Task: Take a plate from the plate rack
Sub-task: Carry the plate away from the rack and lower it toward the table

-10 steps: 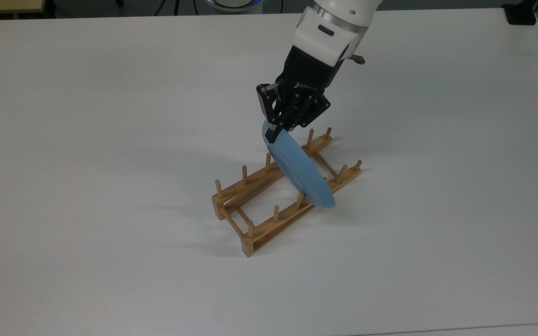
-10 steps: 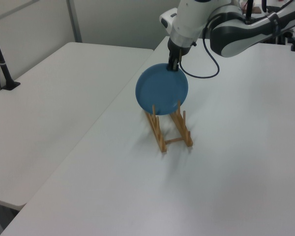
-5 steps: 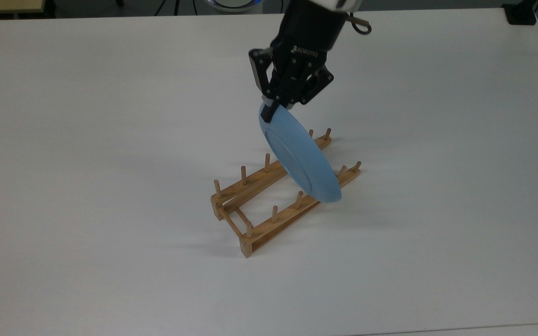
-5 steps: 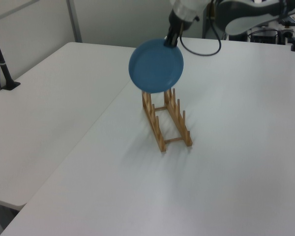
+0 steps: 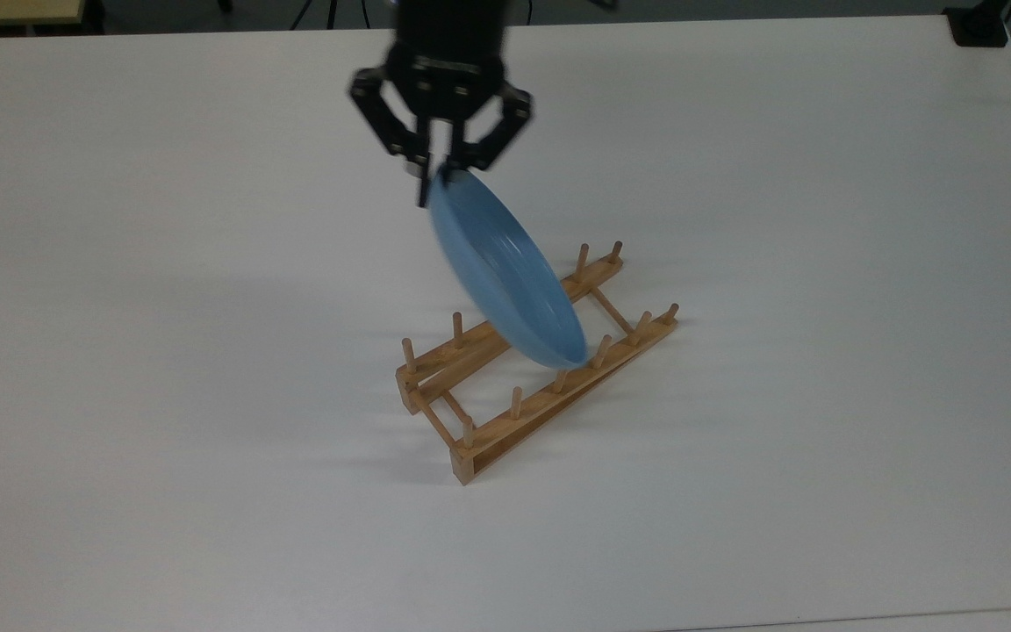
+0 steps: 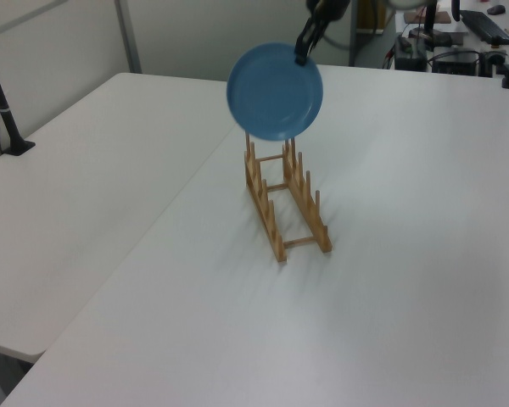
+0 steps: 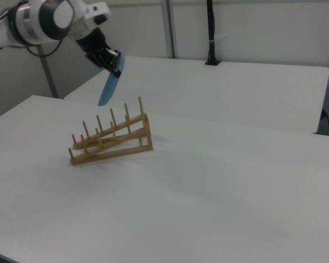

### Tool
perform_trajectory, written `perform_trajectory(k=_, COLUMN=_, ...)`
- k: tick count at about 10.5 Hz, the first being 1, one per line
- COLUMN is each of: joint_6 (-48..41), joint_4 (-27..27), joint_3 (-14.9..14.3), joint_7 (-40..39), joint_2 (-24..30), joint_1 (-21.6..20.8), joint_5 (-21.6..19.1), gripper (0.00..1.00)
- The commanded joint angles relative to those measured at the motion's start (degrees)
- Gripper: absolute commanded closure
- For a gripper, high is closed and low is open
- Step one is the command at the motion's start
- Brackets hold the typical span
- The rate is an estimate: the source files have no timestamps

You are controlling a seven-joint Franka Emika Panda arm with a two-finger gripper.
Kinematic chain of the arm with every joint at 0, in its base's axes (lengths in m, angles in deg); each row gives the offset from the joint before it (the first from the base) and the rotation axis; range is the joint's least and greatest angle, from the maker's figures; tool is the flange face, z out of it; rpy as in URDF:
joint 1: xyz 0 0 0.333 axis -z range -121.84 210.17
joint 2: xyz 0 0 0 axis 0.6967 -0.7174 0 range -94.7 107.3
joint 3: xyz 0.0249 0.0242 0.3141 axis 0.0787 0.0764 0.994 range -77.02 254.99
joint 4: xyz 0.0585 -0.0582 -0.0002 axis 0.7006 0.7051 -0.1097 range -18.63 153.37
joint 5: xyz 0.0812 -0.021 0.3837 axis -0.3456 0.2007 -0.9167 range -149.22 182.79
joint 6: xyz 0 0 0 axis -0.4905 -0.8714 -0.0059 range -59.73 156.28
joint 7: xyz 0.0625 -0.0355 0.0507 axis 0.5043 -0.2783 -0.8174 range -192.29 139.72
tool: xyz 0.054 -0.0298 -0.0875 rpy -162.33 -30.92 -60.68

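Above the rack [image 6: 286, 199]: plate [image 6: 275, 91] lifted clear.
Gripper [image 5: 438, 178] clamped on plate rim; pick essentially done, only carrying away left.

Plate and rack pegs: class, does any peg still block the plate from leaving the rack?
No. The plate, gripped at its rim by the hand, hangs above the plate rack, clear of its pegs.

In the top view, several pegs of the plate rack [image 5: 541, 369] are hidden behind the plate [image 5: 505, 272], apparently three.
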Motion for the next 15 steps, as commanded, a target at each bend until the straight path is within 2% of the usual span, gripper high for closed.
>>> perform_trajectory(k=1, joint_6=-13.66, joint_4=0.28, joint_3=0.13, joint_7=-12.4, joint_2=1.92, joint_1=10.95, joint_5=-17.18, gripper=1.0)
perform_trajectory(k=4, joint_6=-30.45, joint_4=1.42, joint_3=-0.48, joint_7=-32.78, joint_2=0.52, joint_1=21.59, joint_5=-22.66, gripper=1.0)
perform_trajectory(k=6, joint_6=-33.65, joint_4=4.66, joint_3=-0.66, joint_7=-40.73, joint_2=-2.02, joint_1=26.52, joint_5=-23.03, gripper=1.0)
perform_trajectory(k=8, joint_6=-32.96, joint_4=5.29, joint_3=-0.48, joint_7=-40.41, joint_2=-7.37, joint_1=26.29, joint_5=-21.72, gripper=1.0)
perform_trajectory(k=9, joint_6=-30.69, joint_4=6.77, joint_3=-0.4, joint_7=-40.14, joint_2=-9.4, joint_1=25.06, joint_5=-19.71, gripper=1.0)
perform_trajectory(k=11, joint_6=-23.75, joint_4=10.89, joint_3=-0.39, joint_7=-38.91, joint_2=-10.99, joint_1=23.47, joint_5=-19.17, gripper=1.0)
perform_trajectory(k=15, joint_6=-17.59, joint_4=15.47, joint_3=-0.48, joint_7=-38.91, joint_2=-11.44, joint_1=21.8, joint_5=-18.64, gripper=1.0)
